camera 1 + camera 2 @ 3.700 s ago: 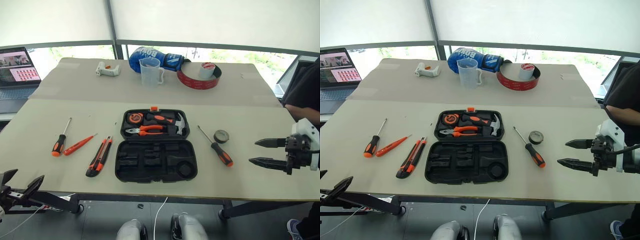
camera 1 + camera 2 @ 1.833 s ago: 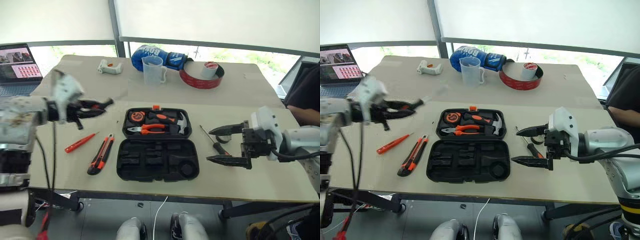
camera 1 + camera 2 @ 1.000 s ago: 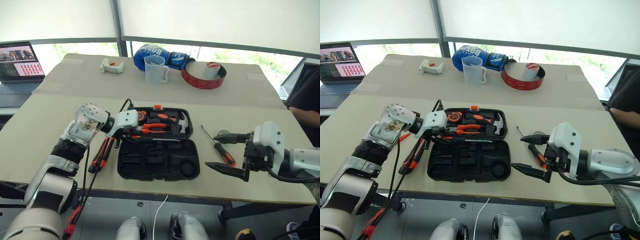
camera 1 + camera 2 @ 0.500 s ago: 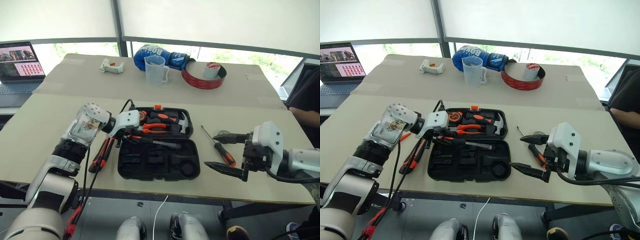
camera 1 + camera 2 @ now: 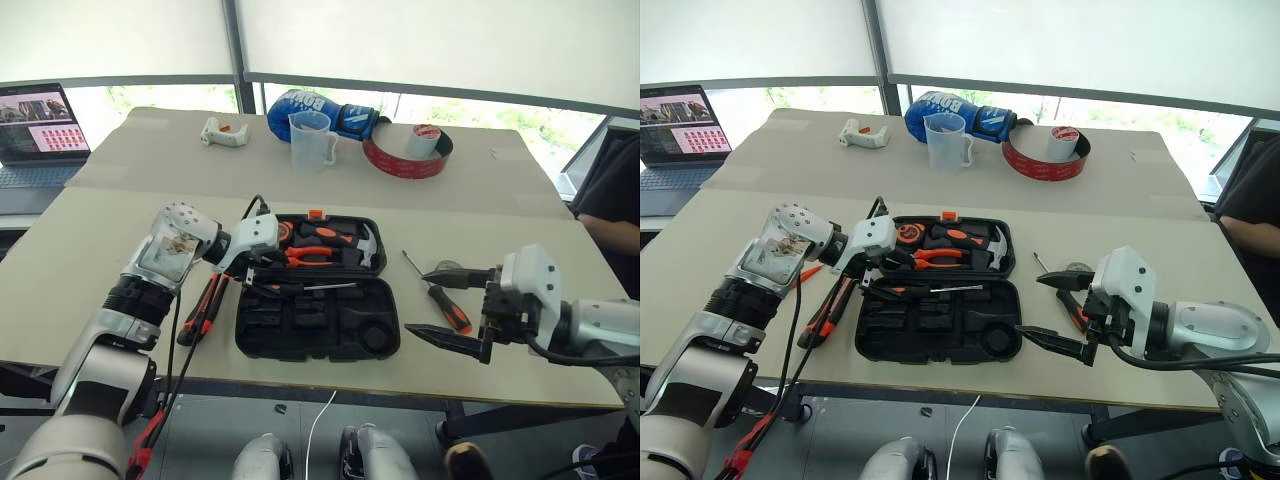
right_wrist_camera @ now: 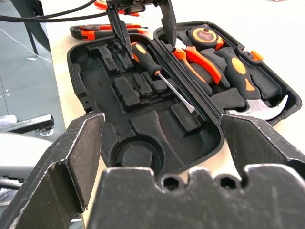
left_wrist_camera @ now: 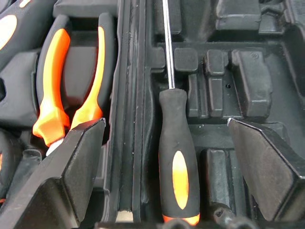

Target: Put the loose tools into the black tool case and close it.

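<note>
The black tool case (image 5: 380,335) lies open mid-table, its far half holding pliers, a hammer and a tape measure. An orange-and-black screwdriver (image 7: 178,162) lies in the near half's recess, its shaft (image 5: 328,287) pointing right. My left gripper (image 5: 262,276) hovers open over its handle, fingers (image 7: 76,167) apart on either side and not touching. The utility knife (image 5: 203,305) lies left of the case, under my left arm. To the right, another screwdriver (image 5: 447,309) and the small dark tape roll (image 5: 447,265) lie beside my right gripper (image 5: 416,302), open and empty.
At the back stand a measuring cup (image 5: 310,138), a blue boxing glove (image 5: 325,108), a big red tape roll (image 5: 405,155) and a white object (image 5: 220,132). A laptop (image 5: 35,115) sits far left. A person's dark sleeve (image 5: 615,180) is at the right edge. Cables hang from my left arm.
My left gripper has opened and let go of the screwdriver, which now rests in the case's near half. The right arm has moved in from the right.
</note>
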Robot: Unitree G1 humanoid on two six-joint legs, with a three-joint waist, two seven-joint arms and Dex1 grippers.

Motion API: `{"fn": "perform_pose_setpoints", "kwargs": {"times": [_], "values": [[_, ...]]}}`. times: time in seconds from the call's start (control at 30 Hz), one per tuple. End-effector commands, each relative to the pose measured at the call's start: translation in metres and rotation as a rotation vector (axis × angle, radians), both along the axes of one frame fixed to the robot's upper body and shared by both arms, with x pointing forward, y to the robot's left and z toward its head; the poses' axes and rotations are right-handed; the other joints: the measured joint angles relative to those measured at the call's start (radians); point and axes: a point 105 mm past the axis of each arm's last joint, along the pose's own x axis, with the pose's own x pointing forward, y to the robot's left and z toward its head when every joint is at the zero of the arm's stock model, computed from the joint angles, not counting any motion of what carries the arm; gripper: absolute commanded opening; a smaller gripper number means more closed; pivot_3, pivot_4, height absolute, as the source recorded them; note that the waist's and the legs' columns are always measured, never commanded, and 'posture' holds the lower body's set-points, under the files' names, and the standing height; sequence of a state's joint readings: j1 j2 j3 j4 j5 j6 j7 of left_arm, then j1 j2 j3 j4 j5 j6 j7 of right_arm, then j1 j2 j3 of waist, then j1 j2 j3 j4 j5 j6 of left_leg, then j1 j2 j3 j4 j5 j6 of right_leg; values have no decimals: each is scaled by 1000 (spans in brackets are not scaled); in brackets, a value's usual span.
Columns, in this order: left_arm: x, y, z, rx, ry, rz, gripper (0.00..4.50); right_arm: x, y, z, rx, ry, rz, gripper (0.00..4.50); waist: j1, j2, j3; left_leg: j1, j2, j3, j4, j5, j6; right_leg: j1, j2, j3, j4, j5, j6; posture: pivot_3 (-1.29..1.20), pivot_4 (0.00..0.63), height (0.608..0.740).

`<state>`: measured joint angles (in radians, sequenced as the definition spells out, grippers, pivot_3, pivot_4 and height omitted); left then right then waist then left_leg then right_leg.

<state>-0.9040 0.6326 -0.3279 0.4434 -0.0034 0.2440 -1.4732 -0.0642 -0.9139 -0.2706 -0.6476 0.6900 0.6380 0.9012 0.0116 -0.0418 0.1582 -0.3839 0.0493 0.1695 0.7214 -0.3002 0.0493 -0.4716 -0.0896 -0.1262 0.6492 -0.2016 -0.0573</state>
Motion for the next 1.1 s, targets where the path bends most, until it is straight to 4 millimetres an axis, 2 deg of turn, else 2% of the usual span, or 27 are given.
{"fn": "perform_pose_setpoints", "kwargs": {"times": [0.03, 0.1, 0.4, 0.43, 0.47, 0.67, 0.73, 0.83, 0.93, 1.03, 1.1], "values": [[4, -13, 21, -59, -47, -22, 4168, -1, 3, 9, 9, -48, 10, 4500, 0, 0, 0, 0, 0, 0, 0, 0, 0, 0, 0, 0, 0, 0, 0, 0, 150, 714], [1, -14, 20, -63, -27, -49, 3800, 0, 3, 8, 8, -47, 8, 4500, 0, 0, 0, 0, 0, 0, 0, 0, 0, 0, 0, 0, 0, 0, 0, 0, 150, 714], [1, -16, 6, -22, -21, -63, 476, 1, 3, 8, 9, -47, 6, 4500, -1, 0, 0, 0, 0, 0, 2, 0, 0, 0, 1, 0, 0, 0, 0, 0, 150, 714], [0, -16, 3, -11, -16, -70, 155, 1, 3, 8, 10, -47, 5, 4500, 0, 0, 0, -1, 0, 0, 2, 0, 1, 0, 1, 0, 0, 0, 0, 0, 150, 714], [-1, -16, -3, 12, -11, -75, 69, 2, 2, 8, 10, -46, 4, 4500, 0, 0, 0, -1, 0, 0, 2, 0, 1, 0, 1, 0, 0, 0, 0, 0, 150, 714], [-4, -18, -33, 119, -55, -112, 69, 3, 2, 6, 8, -40, -1, 4500, 1, 0, 0, 1, 0, 0, 2, -1, 1, 2, 0, 0, 0, 0, 0, 0, 150, 714], [-5, -17, -38, 137, -64, -123, 69, 4, 0, 4, -2, -38, -13, 4500, 1, 1, -1, 3, 0, -1, 2, -1, 1, 5, 0, 0, 0, 0, 0, 0, 150, 714], [4, -14, -36, 130, -106, -82, 69, 6, -7, -2, -23, -28, -56, 4500, 1, 1, -1, 12, 0, -1, 1, -3, 5, 13, -3, 0, -1, -1, 2, 0, 150, 714], [11, -16, -8, 6, -119, -30, 69, 12, -23, -11, -52, -2, -154, 4500, 1, 2, -1, 13, 0, -1, 1, -6, 9, 14, -4, 0, -1, 0, 5, 0, 150, 714], [7, -15, 30, -176, -78, -20, 794, 19, -46, -25, -64, 50, -292, 4500, -1, 2, -1, 10, 0, -1, 3, -6, 9, 12, -4, 0, -1, 1, 6, 0, 150, 714], [-4, -14, 54, -289, -46, -43, 1501, 23, -59, -36, -66, 82, -367, 4500, -2, 2, -1, 8, 1, -1, 6, -5, 9, 11, -4, 0, -1, 1, 6, 0, 150, 714]]}}
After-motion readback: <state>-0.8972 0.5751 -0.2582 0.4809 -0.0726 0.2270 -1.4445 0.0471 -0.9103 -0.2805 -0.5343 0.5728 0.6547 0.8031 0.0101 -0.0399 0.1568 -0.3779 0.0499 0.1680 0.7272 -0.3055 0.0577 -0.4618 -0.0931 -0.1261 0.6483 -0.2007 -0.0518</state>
